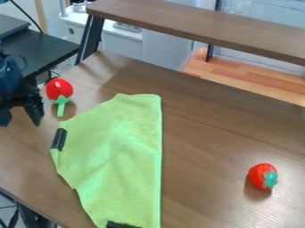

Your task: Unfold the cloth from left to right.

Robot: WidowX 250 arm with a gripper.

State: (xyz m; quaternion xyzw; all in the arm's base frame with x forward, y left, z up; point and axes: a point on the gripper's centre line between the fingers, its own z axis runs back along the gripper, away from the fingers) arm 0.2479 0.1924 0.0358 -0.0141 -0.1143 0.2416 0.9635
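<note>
Claw (19, 112) at the view's left edge, its two fingers spread, apart from the cloth. Green cloth (119, 156) on the wooden tabletop (205, 129): ragged, slanting left side, long straight right side. Black strip (58, 139) at its left edge, below and to the right of the claw; a second black patch (122, 225) at the bottom.

Reading: straight side is probably the fold, so the loose layer should lift from the left. Hard to make out the layers along that left edge; treat the count as unsure.

For the grasp: come down by the black strip, low and shallow, and pinch the upper layer alone. Too deep a bite would likely take both and drag the whole cloth. Raise a little, check the lower layer lies put, then carry rightward in a low arc past the straight side. Set down slowly, with light tension, to keep the edge from curling under.

Watch for: red toy with green stem (59, 90) just beside the claw, easily knocked on the way in. Red strawberry (260, 176) well off to the right; a wide swing might drape over it.
</note>
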